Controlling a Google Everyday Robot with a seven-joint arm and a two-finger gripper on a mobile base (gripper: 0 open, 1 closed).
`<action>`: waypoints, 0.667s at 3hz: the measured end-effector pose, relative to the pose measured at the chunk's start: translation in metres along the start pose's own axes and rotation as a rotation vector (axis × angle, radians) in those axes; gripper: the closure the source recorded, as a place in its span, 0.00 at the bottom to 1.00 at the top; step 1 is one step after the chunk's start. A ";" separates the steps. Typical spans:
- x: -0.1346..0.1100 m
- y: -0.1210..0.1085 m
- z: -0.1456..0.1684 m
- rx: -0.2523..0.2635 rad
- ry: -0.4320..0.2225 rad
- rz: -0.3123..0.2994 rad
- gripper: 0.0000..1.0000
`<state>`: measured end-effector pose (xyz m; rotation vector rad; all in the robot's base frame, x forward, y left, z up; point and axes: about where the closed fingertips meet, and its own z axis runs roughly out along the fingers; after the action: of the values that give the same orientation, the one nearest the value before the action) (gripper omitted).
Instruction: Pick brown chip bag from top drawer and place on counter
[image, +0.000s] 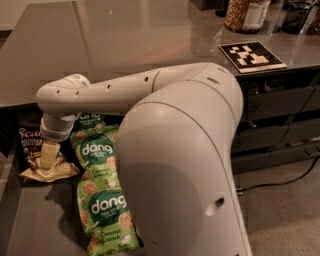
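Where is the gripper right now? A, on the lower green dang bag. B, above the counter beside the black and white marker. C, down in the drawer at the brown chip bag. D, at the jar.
C: the gripper is low in the top drawer at the brown chip bag, left of the green dang bags.

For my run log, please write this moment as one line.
phase: reach | gripper: down in top drawer, at brown chip bag | bag: lying beside green dang bags | counter: bag not placed yet
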<state>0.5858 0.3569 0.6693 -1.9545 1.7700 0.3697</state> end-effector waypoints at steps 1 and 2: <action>-0.004 0.001 0.026 -0.044 -0.017 -0.051 0.00; -0.004 0.001 0.026 -0.044 -0.017 -0.051 0.00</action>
<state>0.5868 0.3738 0.6493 -2.0165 1.7115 0.4096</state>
